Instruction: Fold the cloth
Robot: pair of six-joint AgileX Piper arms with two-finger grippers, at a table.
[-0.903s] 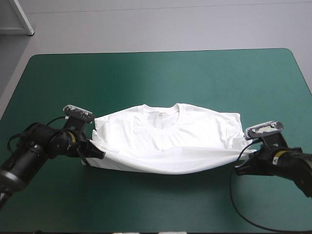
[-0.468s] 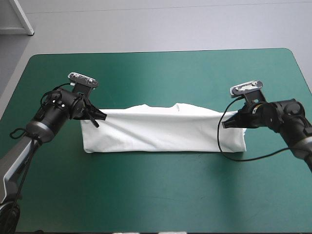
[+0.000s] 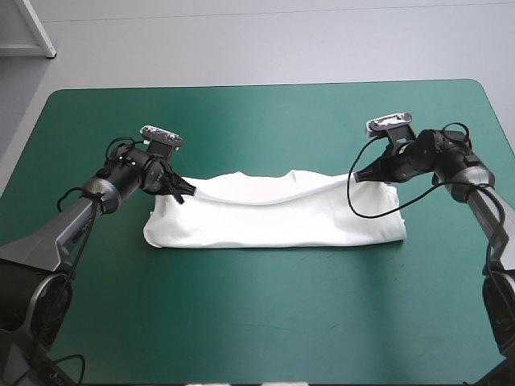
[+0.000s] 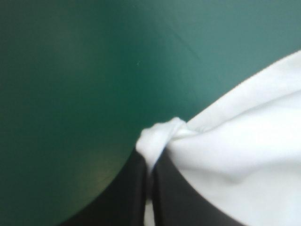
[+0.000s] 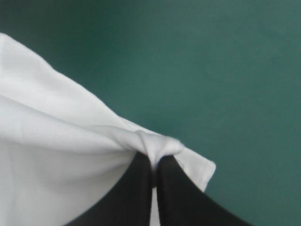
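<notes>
The white T-shirt (image 3: 273, 217) lies across the middle of the teal-green table as a long band, its lower half folded up over the rest. My left gripper (image 3: 185, 191) is shut on the T-shirt at the band's far left corner. My right gripper (image 3: 360, 175) is shut on the T-shirt at the far right corner, holding that edge slightly off the table. In the left wrist view a bunched tip of the T-shirt (image 4: 162, 134) sticks out from my gripper (image 4: 151, 162). The right wrist view shows my gripper (image 5: 154, 162) pinching a fold of the T-shirt (image 5: 70, 146).
Bare teal-green cover (image 3: 265, 121) stretches beyond the T-shirt to the far edge, and more of it (image 3: 265, 314) lies in front. A white frame leg (image 3: 36, 28) stands off the table's far left corner.
Both grippers have carried the T-shirt's front edge away from the robot and over the rest, turning the spread shirt into a folded band. Both arms now reach farther across the table.
</notes>
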